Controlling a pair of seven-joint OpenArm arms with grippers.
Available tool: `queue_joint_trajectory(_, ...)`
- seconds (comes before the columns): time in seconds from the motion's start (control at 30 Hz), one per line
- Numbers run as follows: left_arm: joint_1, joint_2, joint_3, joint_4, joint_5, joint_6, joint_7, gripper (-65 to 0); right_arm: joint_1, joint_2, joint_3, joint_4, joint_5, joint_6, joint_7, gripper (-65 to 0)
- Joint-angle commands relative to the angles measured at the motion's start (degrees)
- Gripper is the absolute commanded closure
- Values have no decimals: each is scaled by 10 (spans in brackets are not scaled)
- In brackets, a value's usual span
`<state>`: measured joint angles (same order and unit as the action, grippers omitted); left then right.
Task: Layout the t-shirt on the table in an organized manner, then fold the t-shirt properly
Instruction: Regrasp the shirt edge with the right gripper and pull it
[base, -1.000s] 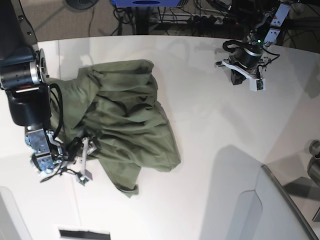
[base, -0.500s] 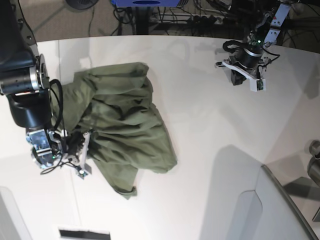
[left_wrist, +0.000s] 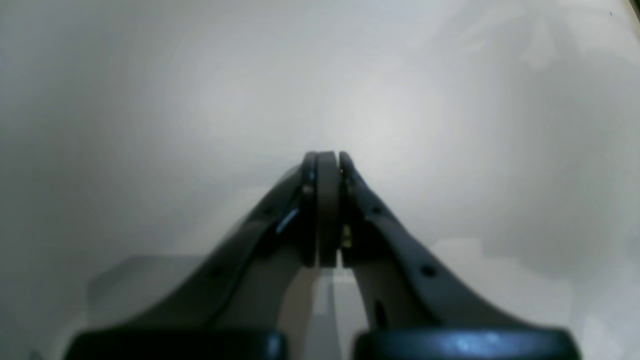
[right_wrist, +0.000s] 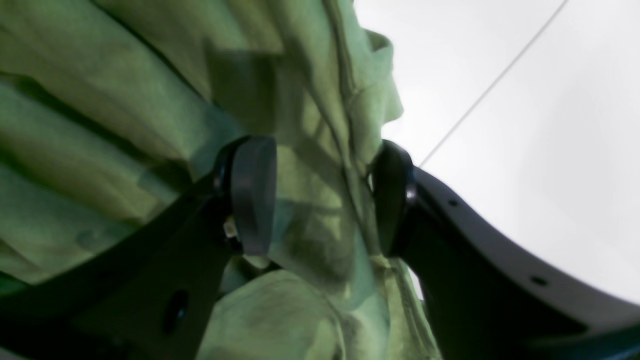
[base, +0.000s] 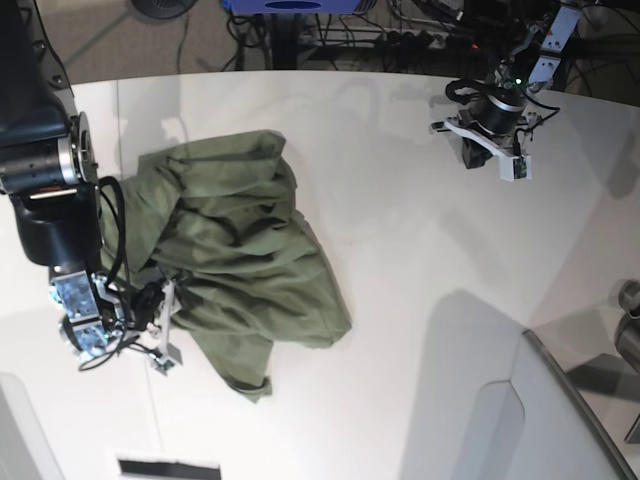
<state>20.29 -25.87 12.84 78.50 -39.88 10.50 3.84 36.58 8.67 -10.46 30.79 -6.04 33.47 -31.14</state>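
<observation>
The shirt (base: 235, 255) lay in a crumpled heap on the worktop (base: 420, 250), toward the right arm's side, with no sleeve or hem spread flat. The right end effector (right_wrist: 320, 200) stood part open with a bunched fold of fabric between its pads; a firm grip could not be confirmed. The left end effector (left_wrist: 327, 160) was fully closed, empty, over bare worktop well apart from the shirt. Laying out was barely begun; all folding remained.
</observation>
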Motion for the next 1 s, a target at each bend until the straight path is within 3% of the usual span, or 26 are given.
queue_joint_trajectory(0.0, 0, -6, -3, 7, 2, -2, -12, 0, 21, 5, 5, 10, 4, -4, 11, -294)
queue_joint_trajectory(0.23, 0, -6, -3, 7, 2, -2, -12, 0, 26, 37, 1, 10, 102, -76, 36, -291)
queue_joint_trajectory(0.37, 0, -6, -3, 7, 2, -2, -12, 0, 30, 47, 0, 10, 103, -77, 37, -290)
queue_joint_trajectory(0.8, 0, -6, -3, 7, 2, -2, -12, 0, 21, 38, 0, 6, 104, -78, 57, -293)
queue_joint_trajectory(0.97, 0, -6, -3, 7, 2, -2, -12, 0, 12, 28, 0, -53, 104, -79, 116, -278)
